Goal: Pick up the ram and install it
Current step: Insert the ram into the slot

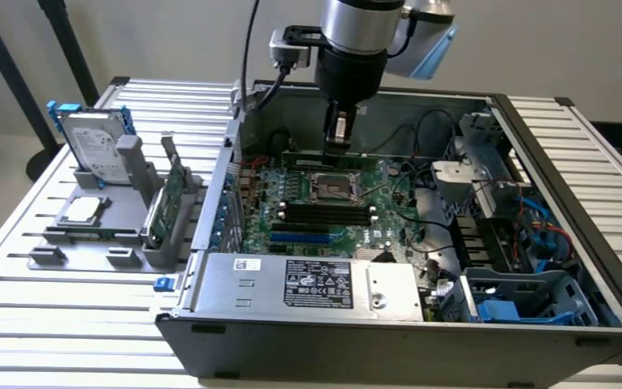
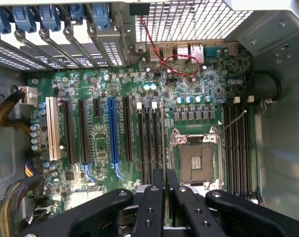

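The hand (image 1: 338, 144) is down inside the open case (image 1: 398, 348), in the upper middle of the exterior view, hanging from the arm's black wrist. It's clenched on the ram (image 1: 308, 155). That thin green stick lies level under the fingertips, well above the motherboard (image 1: 259, 231), over the strip between the socket (image 1: 338, 188) and the nearer bank of black slots.

From the wrist view the fingers (image 2: 153, 190) stand almost together. The ram shows edge-on between them as a thin line, running along beside a bank of black slots (image 2: 147, 143) and next to the socket. It isn't touching the board.

Over at the exterior view's left, a grey rack (image 1: 84, 247) sits on the bench (image 1: 74, 324), well apart from the hand. It carries a drive (image 1: 93, 146) in a blue frame and a broader green card (image 1: 171, 198), both standing upright.
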Motion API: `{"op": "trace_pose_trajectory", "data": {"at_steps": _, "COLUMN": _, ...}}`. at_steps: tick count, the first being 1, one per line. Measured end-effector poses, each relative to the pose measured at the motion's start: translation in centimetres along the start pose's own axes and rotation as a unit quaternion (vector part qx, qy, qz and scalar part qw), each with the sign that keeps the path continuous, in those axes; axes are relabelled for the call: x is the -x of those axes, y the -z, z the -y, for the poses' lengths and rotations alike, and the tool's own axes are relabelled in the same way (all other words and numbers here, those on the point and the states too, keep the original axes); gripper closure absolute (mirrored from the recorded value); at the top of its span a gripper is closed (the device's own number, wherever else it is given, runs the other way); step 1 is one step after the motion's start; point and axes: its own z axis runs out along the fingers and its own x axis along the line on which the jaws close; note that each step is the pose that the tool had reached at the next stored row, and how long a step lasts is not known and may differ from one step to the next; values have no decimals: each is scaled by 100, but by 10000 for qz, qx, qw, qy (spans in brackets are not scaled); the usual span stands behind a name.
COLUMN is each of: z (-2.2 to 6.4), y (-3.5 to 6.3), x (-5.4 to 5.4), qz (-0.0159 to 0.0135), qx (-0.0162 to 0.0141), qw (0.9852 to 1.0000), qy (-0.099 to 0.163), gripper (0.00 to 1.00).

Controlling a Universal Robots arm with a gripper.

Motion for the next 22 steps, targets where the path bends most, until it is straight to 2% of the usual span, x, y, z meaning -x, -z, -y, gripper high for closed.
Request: {"op": "trace_pose_trajectory", "data": {"at_steps": 22, "z": 38, "y": -394, "x": -131, "qz": 0, "qx": 0, "qw": 10000, "qy": 1, "gripper": 86}}
